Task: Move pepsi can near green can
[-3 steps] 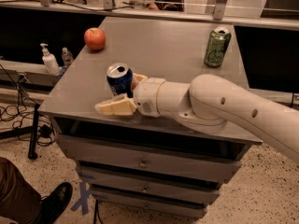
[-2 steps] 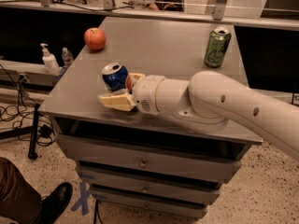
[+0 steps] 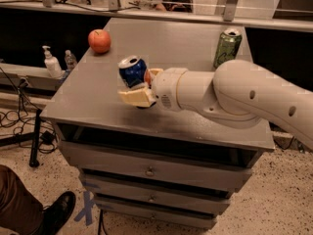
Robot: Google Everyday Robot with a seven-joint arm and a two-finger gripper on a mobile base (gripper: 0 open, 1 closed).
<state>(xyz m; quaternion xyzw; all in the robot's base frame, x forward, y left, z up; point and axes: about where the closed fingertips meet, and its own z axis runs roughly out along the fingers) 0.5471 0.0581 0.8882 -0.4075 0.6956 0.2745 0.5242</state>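
pepsi can point(image 3: 133, 71) — tilted, held between gripper point(image 3: 137, 85) fingers point(image 3: 136, 97) over table point(image 3: 190, 38)

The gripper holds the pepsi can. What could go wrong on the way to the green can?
1. The pepsi can sits tilted in the gripper, so it might slip, or topple when released.
2. The green can stands near the far right edge of the table; the bulky arm could knock it over.
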